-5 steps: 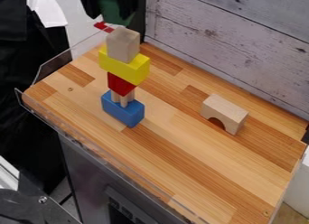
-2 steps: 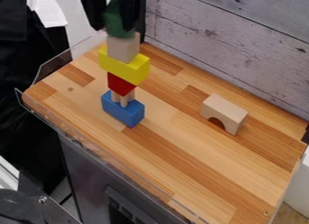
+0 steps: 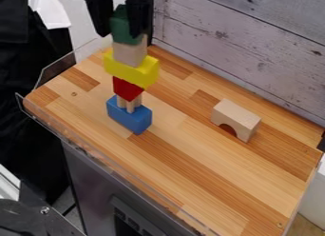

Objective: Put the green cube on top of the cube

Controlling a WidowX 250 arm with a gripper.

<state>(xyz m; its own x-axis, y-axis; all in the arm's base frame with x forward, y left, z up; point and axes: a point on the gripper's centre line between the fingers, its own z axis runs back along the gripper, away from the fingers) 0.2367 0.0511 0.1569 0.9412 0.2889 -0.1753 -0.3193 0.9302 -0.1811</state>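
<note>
As the end effector (image 3: 119,35) grips the green cube (image 3: 119,24), fingers parted around it

The desk (image 3: 190,173) was made of wood strips, some pale and some a darker brown, running lengthwise. A clear rim (image 3: 60,71) stood along its left end and near side. On the desk, towards the left end, sat a blue block (image 3: 129,117). Well apart from it, to the right, a plain wooden arch (image 3: 238,117) stood upright on its two feet, its opening towards the near side.
</note>
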